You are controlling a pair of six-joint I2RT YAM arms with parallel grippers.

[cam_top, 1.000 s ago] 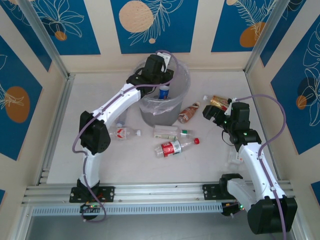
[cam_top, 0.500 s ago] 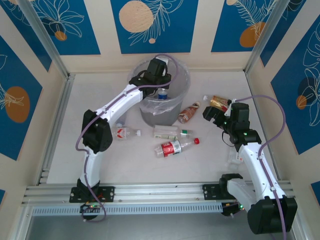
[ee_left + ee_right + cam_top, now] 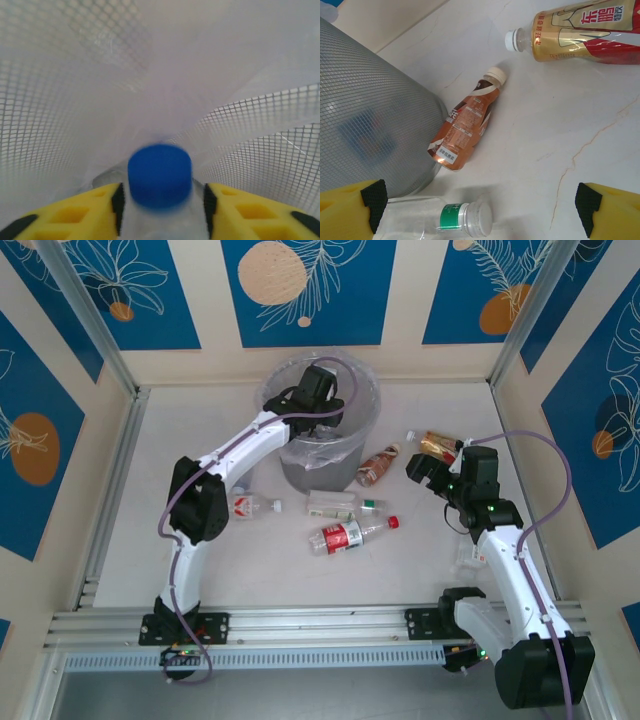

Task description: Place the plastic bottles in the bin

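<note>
The table (image 3: pixel 130 540) carries the bin (image 3: pixel 300 468) at its far middle, with bottles lying loose near it. The left arm (image 3: pixel 235 445) reaches over the rim and down into the bin, and the right arm (image 3: pixel 505 560) stands off to the right. Inside the bin, with mesh wall (image 3: pixel 40 125) and clear bag all round, the left claw (image 3: pixel 162 196) is letting go of the blue-capped bottle (image 3: pixel 160 175), a yellow finger (image 3: pixel 75 215) to each side of its neck. The right claw (image 3: pixel 480 200) hangs wide open and holds nothing, above the floor between bin and right wall. A red-capped bottle (image 3: pixel 350 533) lies nearest the arms. Just beyond it lies the green-banded bottle (image 3: pixel 340 504), its cap (image 3: pixel 451 218) close under the right claw. A left bottle (image 3: pixel 250 506) with a red and white label lies by the left arm. The brown bottle (image 3: pixel 465 127) lies with its base against the bin's wall (image 3: pixel 365 115). The gold bottle (image 3: pixel 580 35) lies apart, farther right.
</note>
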